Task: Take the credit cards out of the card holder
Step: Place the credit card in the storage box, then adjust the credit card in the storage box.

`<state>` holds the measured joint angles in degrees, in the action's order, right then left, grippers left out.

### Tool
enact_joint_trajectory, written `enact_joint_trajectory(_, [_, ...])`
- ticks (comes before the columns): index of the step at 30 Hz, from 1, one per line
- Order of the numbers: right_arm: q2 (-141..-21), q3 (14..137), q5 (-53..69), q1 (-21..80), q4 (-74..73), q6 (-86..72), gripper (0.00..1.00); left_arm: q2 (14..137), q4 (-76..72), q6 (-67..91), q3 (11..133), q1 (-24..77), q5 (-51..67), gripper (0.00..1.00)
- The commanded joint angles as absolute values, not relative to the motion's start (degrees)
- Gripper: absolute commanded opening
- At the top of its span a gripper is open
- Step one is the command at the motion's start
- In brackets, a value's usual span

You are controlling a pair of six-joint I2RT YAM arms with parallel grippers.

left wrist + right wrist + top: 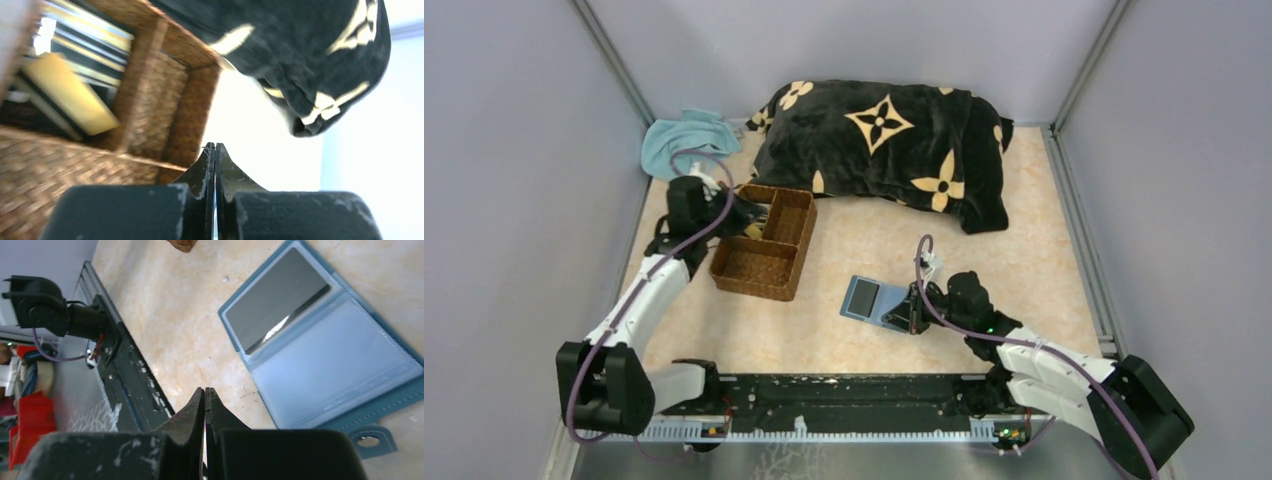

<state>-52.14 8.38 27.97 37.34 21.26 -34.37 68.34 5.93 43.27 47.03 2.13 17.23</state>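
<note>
The card holder [879, 300] [325, 355] lies open and flat on the table, teal outside and pale blue-grey inside. One dark credit card [861, 297] [275, 300] sits in its left pocket. My right gripper [916, 312] [205, 390] is shut at the holder's right edge, just off the pale pocket, and nothing shows between its fingers. My left gripper [746, 218] [215, 145] is shut and empty over the brown woven tray [759, 265] [165, 100]. In the tray lie a yellow card [70, 95] and dark striped cards [90, 40].
A black pillow with tan flower marks [884, 150] [300, 60] lies across the back. A light teal cloth [686, 140] is bunched in the back left corner. Grey walls close in both sides. The holder's clasp tab [369, 441] sticks out beside my right fingers.
</note>
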Motion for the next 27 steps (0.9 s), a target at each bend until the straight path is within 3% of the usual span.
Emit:
enact_joint_trajectory(1, [-52.27,12.26,21.40,37.71,18.77,-32.79,0.00,65.33,3.50,38.27,46.17,15.68,10.26,0.00])
enact_joint_trajectory(10, [-56.81,13.78,15.98,37.71,20.94,-36.26,0.03,69.07,-1.59,33.80,40.41,36.10,5.61,0.00])
enact_joint_trajectory(13, [-57.74,13.89,14.53,37.71,21.09,-36.96,0.08,73.25,-2.51,33.56,39.62,39.10,4.69,0.17])
enact_joint_trajectory(15, [-58.33,14.09,14.07,37.71,21.17,-37.21,0.10,75.81,-3.56,33.87,39.23,40.38,3.78,0.22])
enact_joint_trajectory(23, [-58.95,14.61,14.52,37.75,22.32,-38.42,0.04,82.15,-5.74,34.27,38.94,40.91,4.32,0.13])
enact_joint_trajectory(27, [-58.59,13.63,14.52,37.73,22.30,-38.61,0.04,76.38,-3.45,33.66,39.46,40.88,-1.72,0.12])
